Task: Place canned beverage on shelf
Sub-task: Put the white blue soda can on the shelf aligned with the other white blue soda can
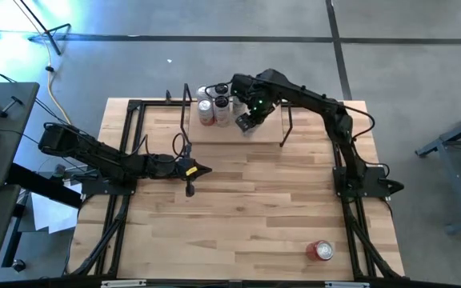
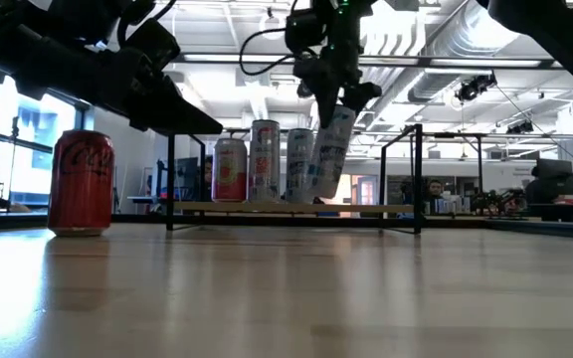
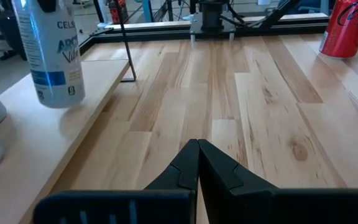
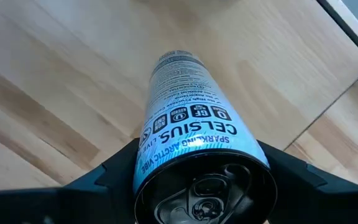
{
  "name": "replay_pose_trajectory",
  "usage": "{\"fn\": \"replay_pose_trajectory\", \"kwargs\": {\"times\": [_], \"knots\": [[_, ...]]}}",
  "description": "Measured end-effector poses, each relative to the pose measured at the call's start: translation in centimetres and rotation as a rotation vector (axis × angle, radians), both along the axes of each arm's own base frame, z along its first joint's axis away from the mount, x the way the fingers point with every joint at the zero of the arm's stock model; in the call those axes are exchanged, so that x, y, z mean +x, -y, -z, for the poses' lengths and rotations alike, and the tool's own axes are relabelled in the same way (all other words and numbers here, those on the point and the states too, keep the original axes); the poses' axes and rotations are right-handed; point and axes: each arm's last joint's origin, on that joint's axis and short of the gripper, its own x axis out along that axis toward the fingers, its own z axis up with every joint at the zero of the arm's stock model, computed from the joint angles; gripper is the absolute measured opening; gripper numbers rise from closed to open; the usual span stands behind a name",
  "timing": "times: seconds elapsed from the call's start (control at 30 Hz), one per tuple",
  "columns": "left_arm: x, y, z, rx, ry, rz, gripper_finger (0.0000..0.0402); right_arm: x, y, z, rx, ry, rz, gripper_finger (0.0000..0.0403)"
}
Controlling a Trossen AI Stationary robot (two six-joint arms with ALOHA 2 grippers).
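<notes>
The shelf (image 1: 250, 132) stands at the far edge of the tabletop (image 1: 246, 216), its plank raised to take cans in a row. Several cans (image 2: 257, 159) already stand upright at one end of the shelf, leaving bare plank beside them. The right gripper (image 1: 246, 122) hangs over that bare stretch, clamped on the pale Celsius can (image 2: 328, 151), which tilts with its base just above the shelf; presumably it is being lowered beside the row. The left gripper (image 3: 197, 165), fingers pressed together and empty, waits near the shelf's front. A red cola can (image 1: 320, 250) stands well apart from the shelf.
</notes>
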Motion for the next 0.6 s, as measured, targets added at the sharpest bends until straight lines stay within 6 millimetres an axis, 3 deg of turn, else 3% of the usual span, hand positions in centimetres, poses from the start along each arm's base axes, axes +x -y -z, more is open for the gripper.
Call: {"fn": "replay_pose_trajectory", "kwargs": {"times": [0.3, 0.43, 0.6], "knots": [[0.00, 0.00, 0.02, -0.006, -0.001, -0.001, 0.0000, -0.25, 0.47, 0.01, -0.003, -0.004, 0.014, 0.0243], [-0.01, 0.00, 0.01, -0.006, -0.001, -0.001, 0.0000, -0.29, 0.67, 0.02, -0.011, -0.003, 0.013, 0.0272], [-0.01, 0.00, 0.02, -0.006, -0.001, -0.001, 0.0000, -0.04, 0.79, -0.02, -0.028, 0.020, -0.007, 0.0281]]}}
